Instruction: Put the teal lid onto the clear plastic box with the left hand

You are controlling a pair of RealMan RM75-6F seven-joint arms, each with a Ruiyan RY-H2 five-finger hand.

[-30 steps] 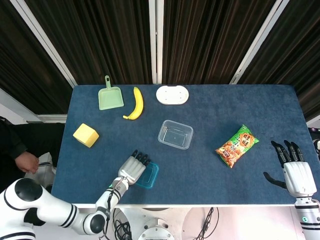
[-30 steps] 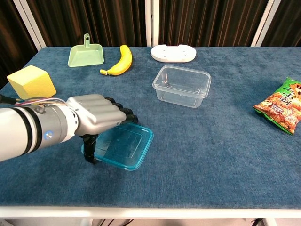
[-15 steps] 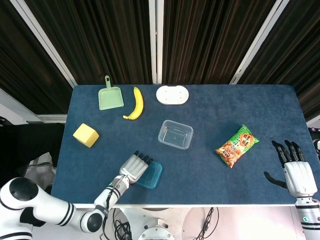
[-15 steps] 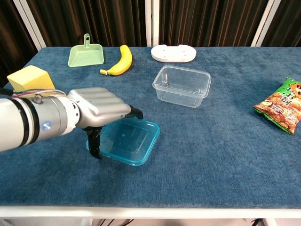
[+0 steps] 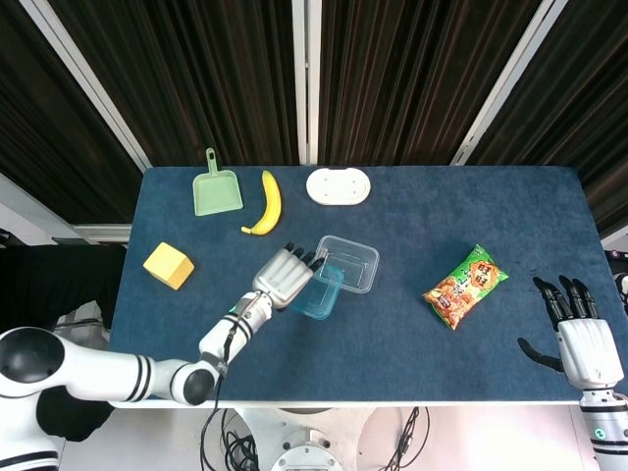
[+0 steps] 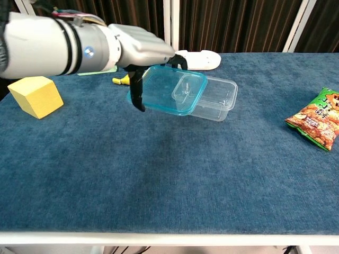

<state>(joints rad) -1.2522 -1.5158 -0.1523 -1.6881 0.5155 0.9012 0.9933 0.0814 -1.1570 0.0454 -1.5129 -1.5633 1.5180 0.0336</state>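
My left hand (image 5: 285,276) (image 6: 142,50) grips the teal lid (image 5: 319,292) (image 6: 168,90) by its left edge and holds it up off the table, tilted. The lid hangs just left of the clear plastic box (image 5: 349,263) (image 6: 212,97) and overlaps the box's left part in both views. The box stands open on the blue table near its middle. Far off at the front right corner, my right hand (image 5: 581,339) lies open with spread fingers and holds nothing.
A yellow cube (image 5: 168,265) (image 6: 35,96) sits at the left. At the back lie a green dustpan (image 5: 217,190), a banana (image 5: 266,204) and a white tray (image 5: 339,185) (image 6: 197,60). A green snack bag (image 5: 465,286) (image 6: 319,118) lies right of the box.
My left hand has lifted the teal lid off the table's front edge and carried it away from me and rightward, up to the box's left side. The right hand has stayed still.
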